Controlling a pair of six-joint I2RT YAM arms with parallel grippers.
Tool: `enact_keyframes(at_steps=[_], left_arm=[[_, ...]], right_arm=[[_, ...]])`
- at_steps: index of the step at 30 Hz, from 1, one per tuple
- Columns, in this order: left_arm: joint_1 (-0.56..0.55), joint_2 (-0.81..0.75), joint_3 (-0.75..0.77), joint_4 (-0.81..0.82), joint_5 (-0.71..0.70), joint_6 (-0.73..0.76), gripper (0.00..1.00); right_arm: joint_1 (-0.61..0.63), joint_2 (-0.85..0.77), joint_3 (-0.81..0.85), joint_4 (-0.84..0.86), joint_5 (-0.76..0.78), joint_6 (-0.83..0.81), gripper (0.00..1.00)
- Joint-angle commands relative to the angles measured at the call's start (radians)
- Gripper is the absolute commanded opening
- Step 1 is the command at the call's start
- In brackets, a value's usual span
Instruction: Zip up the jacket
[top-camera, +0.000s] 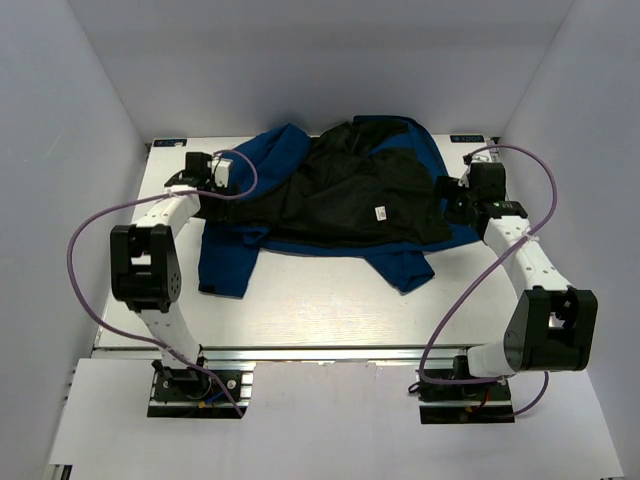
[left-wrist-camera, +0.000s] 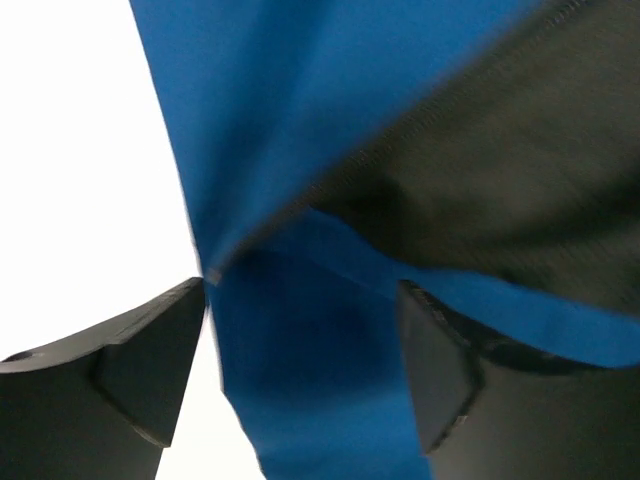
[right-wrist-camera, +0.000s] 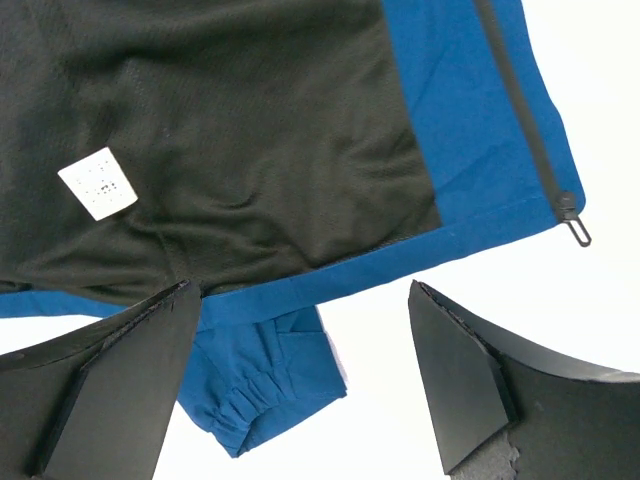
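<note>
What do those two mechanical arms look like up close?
The left arm and right arm both have white links joined by chunky black joint housings, with a purple cable looping along each. The left end effector and right end effector each carry two dark, wedge-shaped fingers.

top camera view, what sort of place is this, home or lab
Probably a robot lab cell: a white table enclosed by white panels, a left arm and right arm bolted at its near edge, one jacket laid out.

My overhead camera looks down on the whole white table; both wrist cameras peer close at the crumpled royal-blue fabric jacket all views share.
</note>
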Motion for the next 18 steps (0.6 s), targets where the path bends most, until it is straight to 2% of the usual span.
enact_keyframes(at_steps=[1,4,6,7,9,10,12,13,14,18], left_arm=[[0.005,0.026,0.106,-0.030,-0.106,0.072,0.82],[0.003,0.068,0.118,-0.018,-0.159,0.047,0.70],[0.003,0.081,0.118,0.003,-0.147,0.059,0.63],[0.003,0.088,0.115,0.019,-0.124,0.068,0.55],[0.003,0.115,0.133,0.005,-0.119,0.072,0.48],[0.005,0.124,0.153,-0.012,-0.110,0.070,0.38],[0.003,0.131,0.162,-0.020,-0.102,0.062,0.23],[0.003,0.124,0.161,-0.009,-0.103,0.053,0.06],[0.003,0.112,0.158,-0.004,-0.120,0.029,0.00],[0.003,0.002,0.172,-0.016,-0.058,-0.056,0.00]], right_arm=[[-0.006,0.012,0.036,-0.016,-0.037,-0.005,0.89],[-0.012,0.019,0.034,-0.019,-0.037,0.002,0.89],[-0.018,0.018,0.027,-0.027,-0.033,0.002,0.89],[-0.020,0.016,0.024,-0.025,-0.024,0.002,0.89],[-0.027,0.012,0.014,-0.025,-0.011,0.007,0.89],[-0.027,0.010,0.014,-0.030,-0.004,0.013,0.89],[-0.041,0.006,0.013,-0.034,-0.002,0.022,0.89],[-0.061,0.004,0.011,-0.037,-0.002,0.033,0.89],[-0.066,0.000,0.010,-0.039,0.030,0.045,0.89],[-0.105,0.001,0.008,-0.077,0.107,0.105,0.89]])
